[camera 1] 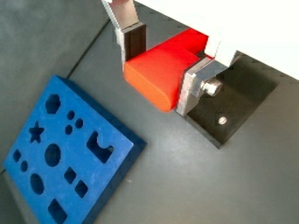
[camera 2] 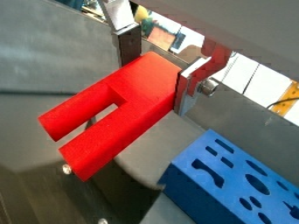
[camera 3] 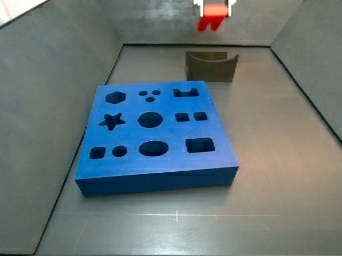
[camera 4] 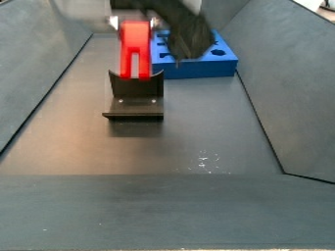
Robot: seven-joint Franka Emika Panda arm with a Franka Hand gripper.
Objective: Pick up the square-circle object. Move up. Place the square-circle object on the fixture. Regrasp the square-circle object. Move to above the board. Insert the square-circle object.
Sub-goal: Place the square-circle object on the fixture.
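Gripper [camera 2: 158,66] is clamped on the flat end of the square-circle object [camera 2: 105,109], held in the air above the fixture [camera 3: 211,65], pegs hanging free; it looks light, stiff, smooth plastic, best pinched across its flat faces.

Count on site: one gripper [camera 2: 159,63] at the red block; one block [camera 2: 105,109], two pegs; one fixture [camera 3: 210,64]; one board [camera 3: 158,137], thirteen cut-outs on top.
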